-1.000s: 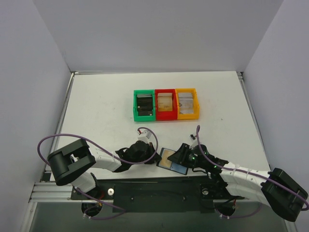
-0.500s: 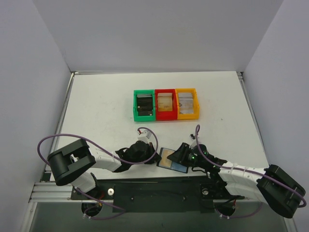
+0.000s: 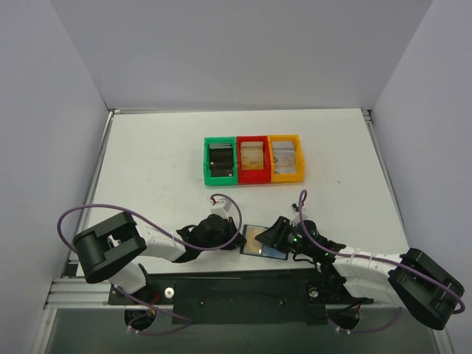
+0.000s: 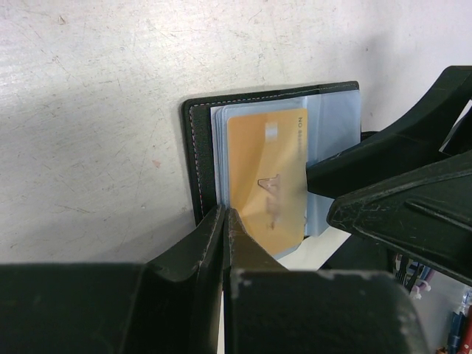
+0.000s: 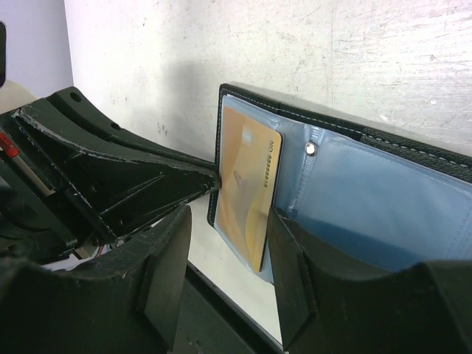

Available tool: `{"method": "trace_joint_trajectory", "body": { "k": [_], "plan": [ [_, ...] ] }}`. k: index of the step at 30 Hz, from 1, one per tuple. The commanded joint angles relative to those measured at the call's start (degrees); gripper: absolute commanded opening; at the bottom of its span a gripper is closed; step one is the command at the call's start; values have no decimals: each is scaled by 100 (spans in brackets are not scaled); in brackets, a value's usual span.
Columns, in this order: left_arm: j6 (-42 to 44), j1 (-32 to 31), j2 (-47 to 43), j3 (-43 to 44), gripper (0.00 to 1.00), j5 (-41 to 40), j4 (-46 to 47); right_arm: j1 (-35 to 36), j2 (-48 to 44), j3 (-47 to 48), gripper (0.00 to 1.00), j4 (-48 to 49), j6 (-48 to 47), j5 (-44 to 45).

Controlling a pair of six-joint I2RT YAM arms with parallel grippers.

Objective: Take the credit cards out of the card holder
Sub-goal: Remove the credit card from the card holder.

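Observation:
The black card holder [image 3: 274, 254] lies open at the table's near edge, grey-blue pockets up; it also shows in the left wrist view [image 4: 195, 147] and right wrist view [image 5: 383, 192]. A tan credit card [image 3: 255, 237] sticks partway out of its left pocket [image 4: 265, 177] [image 5: 247, 192]. My left gripper [image 3: 237, 240] is shut, its tips [image 4: 225, 214] against the holder's left edge beside the card. My right gripper [image 3: 276, 234] is open and straddles the card's protruding end [image 5: 228, 258]; one finger [image 5: 295, 280] is at the card's edge, the other [image 5: 166, 273] stands apart.
A green bin [image 3: 207, 164], a red bin [image 3: 252, 139] and a yellow bin [image 3: 285, 138] stand in a row at the table's middle, each with a stack inside. The table's front edge and black base rail [image 3: 236, 284] lie just below the card holder.
My right gripper has barely moved. The left gripper has stayed put, and the holder has turned slightly.

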Motion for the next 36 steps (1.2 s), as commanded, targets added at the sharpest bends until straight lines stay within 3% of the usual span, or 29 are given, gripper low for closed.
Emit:
{"method": "trace_joint_trajectory", "body": {
  "k": [1,9,23,36],
  "plan": [
    [187,-125,370,101,10,197,-618,29,-94,-75,41,1107,135,-372],
    [213,-125,450,163,10,241,-626,29,-24,-119,41,1563,162,-617],
    [248,-116,485,172,10,285,-618,29,890,101,41,2364,302,-1172],
    [239,95,116,-57,11,179,-591,170,565,259,42,1241,-32,-1339]
  ]
}}
